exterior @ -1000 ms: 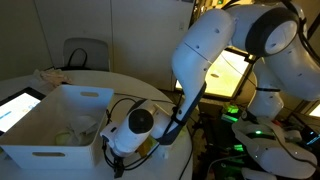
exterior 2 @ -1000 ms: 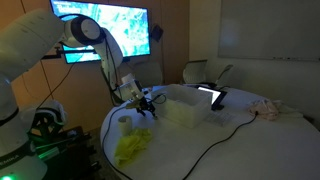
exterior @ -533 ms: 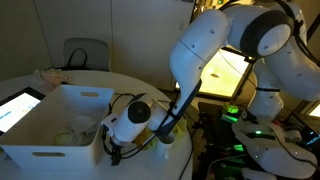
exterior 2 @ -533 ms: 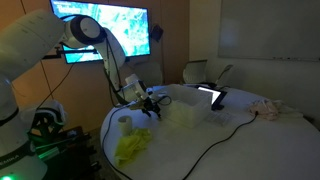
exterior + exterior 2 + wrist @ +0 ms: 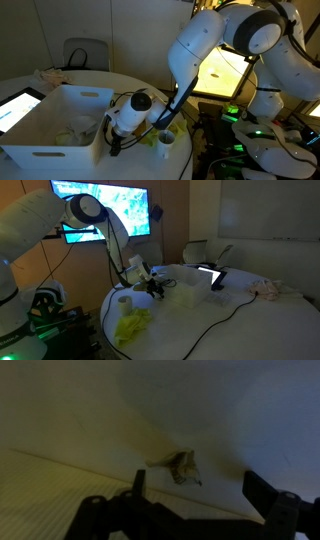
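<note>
Dim room, one white table (image 5: 125,80).
One box (image 5: 55,125) and one cup (image 5: 166,143) are seen; the claw (image 5: 117,147) is held wide.

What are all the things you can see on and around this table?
bin: one, white, on the table
cup: one, pale, on the table beside the bin
yellow cloth: one, yellow, near the table's edge
pink cloth: one, pink, far side of the table
tablet: one, screen lit, on the table by the bin
cable: one, black, lying across the table
table: one, white, round
chairs: three, dark, behind the table
screen: one, blue-green, on the wall
arm: one, white, bent down over the table
jaws: one pair, black, open, close beside the bin
</note>
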Controlling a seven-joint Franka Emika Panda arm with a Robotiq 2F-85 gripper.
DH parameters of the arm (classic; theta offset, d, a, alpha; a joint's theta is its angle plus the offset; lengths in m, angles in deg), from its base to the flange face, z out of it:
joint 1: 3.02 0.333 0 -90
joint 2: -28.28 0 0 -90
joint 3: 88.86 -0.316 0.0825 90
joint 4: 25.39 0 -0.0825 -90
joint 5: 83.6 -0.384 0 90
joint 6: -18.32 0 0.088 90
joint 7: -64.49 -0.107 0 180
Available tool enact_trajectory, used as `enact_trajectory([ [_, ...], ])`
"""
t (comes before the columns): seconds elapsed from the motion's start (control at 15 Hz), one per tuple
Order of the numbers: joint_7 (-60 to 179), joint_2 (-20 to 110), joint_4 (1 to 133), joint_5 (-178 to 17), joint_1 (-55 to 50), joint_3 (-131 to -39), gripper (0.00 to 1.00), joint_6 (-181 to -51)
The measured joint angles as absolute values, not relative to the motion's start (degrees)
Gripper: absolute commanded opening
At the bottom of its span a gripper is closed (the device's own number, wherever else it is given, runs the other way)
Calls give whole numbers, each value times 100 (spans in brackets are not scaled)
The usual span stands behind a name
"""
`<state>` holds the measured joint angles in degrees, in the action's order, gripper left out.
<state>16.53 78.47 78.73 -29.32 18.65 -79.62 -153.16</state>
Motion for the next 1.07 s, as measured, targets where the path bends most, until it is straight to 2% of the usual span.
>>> enact_trajectory([
  [0.33, 2454, 7748, 8097, -3622, 531, -9180, 100, -15304],
  [0.47, 2879, 7723, 8135, -4122, 244, -9404, 100, -15289],
  [1.07, 4706, 7609, 8146, -6833, 763, -9085, 100, -15304],
])
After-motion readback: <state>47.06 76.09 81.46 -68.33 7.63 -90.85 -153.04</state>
